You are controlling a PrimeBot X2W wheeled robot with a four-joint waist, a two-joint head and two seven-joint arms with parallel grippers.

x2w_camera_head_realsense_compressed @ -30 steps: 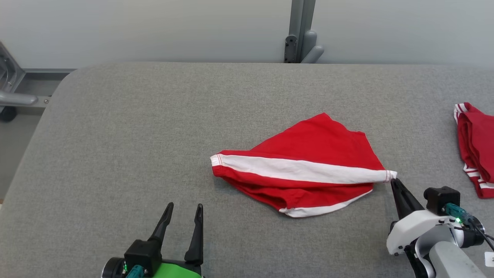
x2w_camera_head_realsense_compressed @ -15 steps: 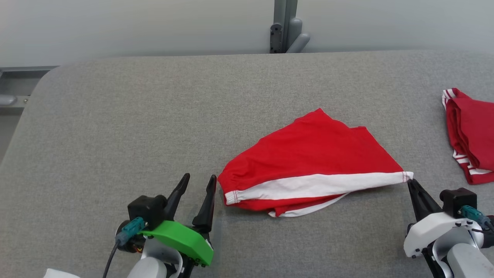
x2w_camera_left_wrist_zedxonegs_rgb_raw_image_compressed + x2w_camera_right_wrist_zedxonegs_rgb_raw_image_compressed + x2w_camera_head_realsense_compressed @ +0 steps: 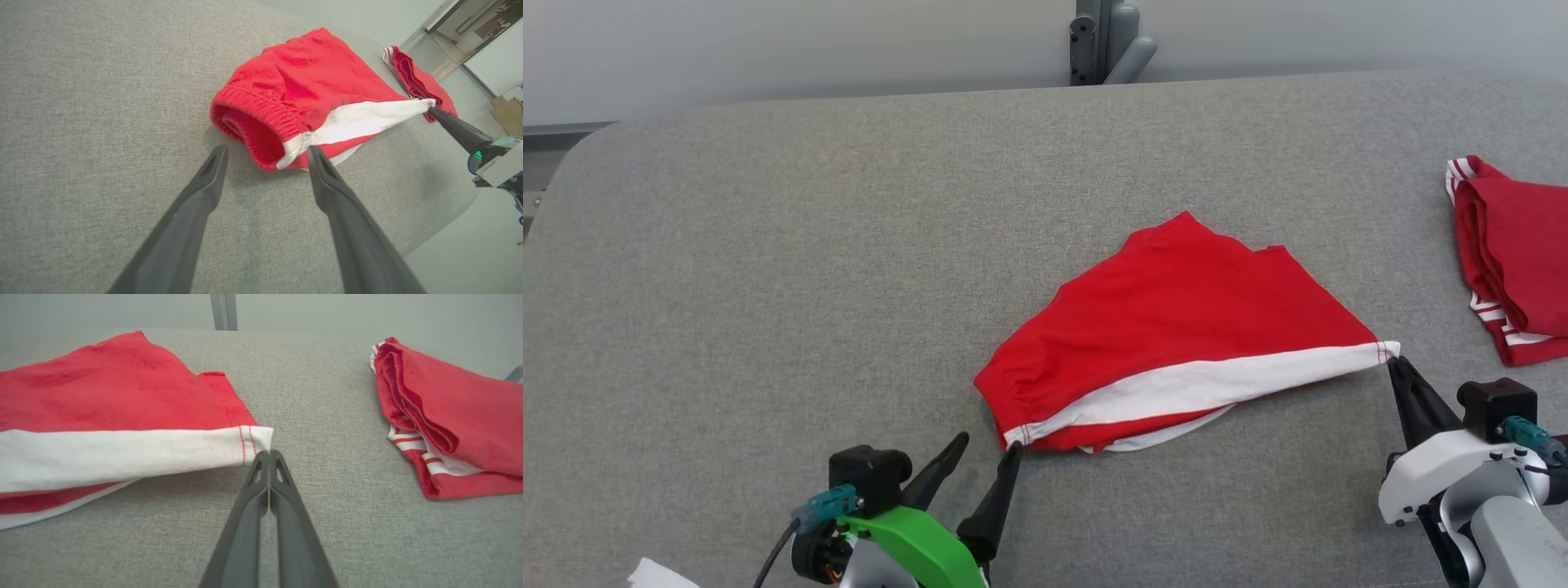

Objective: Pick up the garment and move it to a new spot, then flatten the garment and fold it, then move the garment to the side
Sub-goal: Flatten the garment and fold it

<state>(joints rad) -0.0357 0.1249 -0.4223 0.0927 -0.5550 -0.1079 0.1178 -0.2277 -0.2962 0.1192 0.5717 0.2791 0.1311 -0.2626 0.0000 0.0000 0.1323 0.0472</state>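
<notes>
since the earlier frame the left gripper (image 3: 990, 443) has advanced to the waistband end of the garment (image 3: 1176, 327), which lies right of centre on the bench (image 3: 768, 286); its fingers are spread, one tip at the waistband corner. right gripper (image 3: 1393, 363) is pressed together, pinching the white hem corner. judged status: relocation appears complete and flattening is under way; folding and the move aside remain.

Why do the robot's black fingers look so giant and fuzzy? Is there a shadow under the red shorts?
Left wrist view: the left gripper sits close to the wide-angle lens, so its fingers swell and soften near the bottom edge; a soft shadow lies under the red shorts. Right wrist view: the right gripper blurs low down. Head view: even light, no glare.
</notes>
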